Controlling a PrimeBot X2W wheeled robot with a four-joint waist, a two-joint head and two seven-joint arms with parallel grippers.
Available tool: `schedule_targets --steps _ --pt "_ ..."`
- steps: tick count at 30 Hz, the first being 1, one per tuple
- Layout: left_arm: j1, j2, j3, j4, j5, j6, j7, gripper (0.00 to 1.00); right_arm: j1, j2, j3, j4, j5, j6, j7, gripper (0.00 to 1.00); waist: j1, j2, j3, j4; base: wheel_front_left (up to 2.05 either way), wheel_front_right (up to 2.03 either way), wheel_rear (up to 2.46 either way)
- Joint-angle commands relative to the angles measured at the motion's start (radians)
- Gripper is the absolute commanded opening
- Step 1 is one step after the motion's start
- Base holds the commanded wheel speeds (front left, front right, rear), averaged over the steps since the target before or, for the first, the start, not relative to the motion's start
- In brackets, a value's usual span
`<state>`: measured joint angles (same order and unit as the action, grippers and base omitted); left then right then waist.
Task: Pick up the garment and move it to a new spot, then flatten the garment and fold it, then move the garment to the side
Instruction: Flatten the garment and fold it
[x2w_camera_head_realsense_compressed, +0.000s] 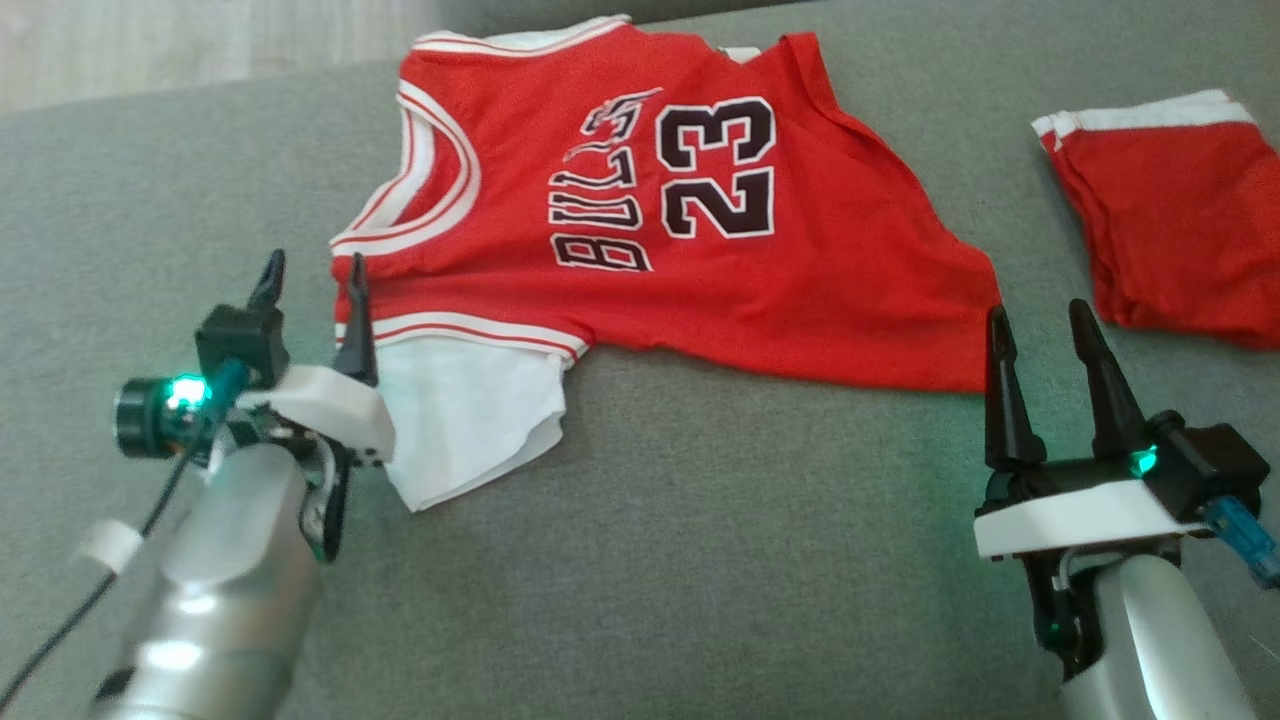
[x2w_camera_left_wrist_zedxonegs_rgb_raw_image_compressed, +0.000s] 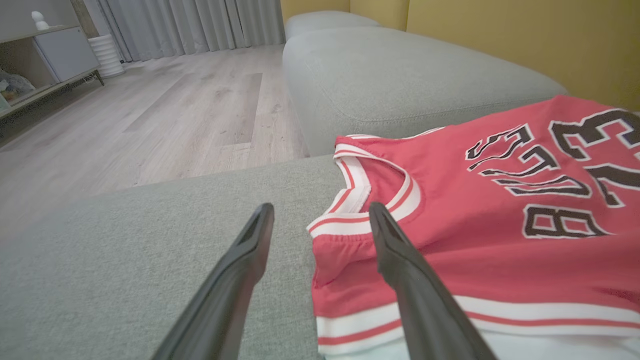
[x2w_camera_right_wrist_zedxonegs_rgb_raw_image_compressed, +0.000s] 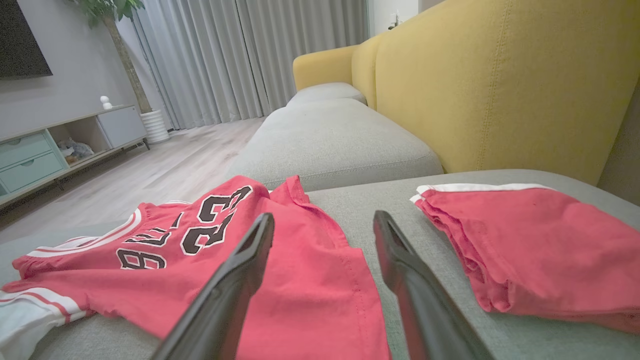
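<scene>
A: Garment (x2w_camera_head_realsense_compressed: 640, 250) position?
B: Spread on grey sofa cushion (x2w_camera_head_realsense_compressed: 700, 550), apart from folded red shorts (x2w_camera_head_realsense_compressed: 1180, 230).
A: Fingers?
B: Wide on left gripper (x2w_camera_head_realsense_compressed: 313, 262), straddling shoulder edge; wide on right gripper (x2w_camera_head_realsense_compressed: 1038, 312), beside hem.

Illumination is soft and even; shadows are faint. Head view: mild grain; green indicator lights (x2w_camera_head_realsense_compressed: 185, 392) at lower left and lower right tint the cushion (x2w_camera_head_realsense_compressed: 700, 560). Wrist views: curtains (x2w_camera_right_wrist_zedxonegs_rgb_raw_image_compressed: 280, 55) bright at top, bottom-edge foreground defocused, edges bowed.

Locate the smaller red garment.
In the head view, the smaller red garment lies on the right side of the grey cushion, apart from the jersey and beyond the right hand.
</scene>
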<state>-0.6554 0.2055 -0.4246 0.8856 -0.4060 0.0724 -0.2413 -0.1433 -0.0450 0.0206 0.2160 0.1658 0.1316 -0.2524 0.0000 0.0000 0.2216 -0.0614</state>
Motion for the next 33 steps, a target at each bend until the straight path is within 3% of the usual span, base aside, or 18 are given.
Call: schedule_targets --steps 1,14,19,25,33 --pt "0.011 0.021 0.036 -0.055 -0.003 0.013 -0.017 1.0 -0.007 -0.005 0.017 -0.037 -0.006 -0.001 -0.009 1.0 0.0 0.0 -0.017 0.016 0.0 0.0 0.0" --pt "0.293 -0.036 0.089 -0.383 0.014 0.074 -0.02 1.0 0.044 -0.005 -0.001 -0.037 -0.017 -0.001 -0.009 1.0 0.0 0.0 -0.08 0.097 0.0 0.0 0.0" --pt "0.324 -0.039 0.079 -0.393 0.014 0.068 -0.015 1.0 0.038 -0.005 0.005 -0.036 -0.016 -0.001 -0.009 1.0 0.0 0.0 -0.08 0.099 0.0 0.0 0.0" --pt "0.335 -0.047 0.019 -0.346 0.013 0.031 0.087 1.0 0.038 -0.005 0.018 -0.033 -0.013 -0.001 -0.009 1.0 0.0 0.0 -0.072 0.085 0.0 0.0 0.0" --pt "0.329 -0.04 0.016 -0.269 0.003 0.054 0.158 1.0 0.029 -0.005 0.027 -0.034 -0.006 -0.001 -0.009 1.0 0.0 0.0 -0.05 0.053 0.0 0.0 0.0"
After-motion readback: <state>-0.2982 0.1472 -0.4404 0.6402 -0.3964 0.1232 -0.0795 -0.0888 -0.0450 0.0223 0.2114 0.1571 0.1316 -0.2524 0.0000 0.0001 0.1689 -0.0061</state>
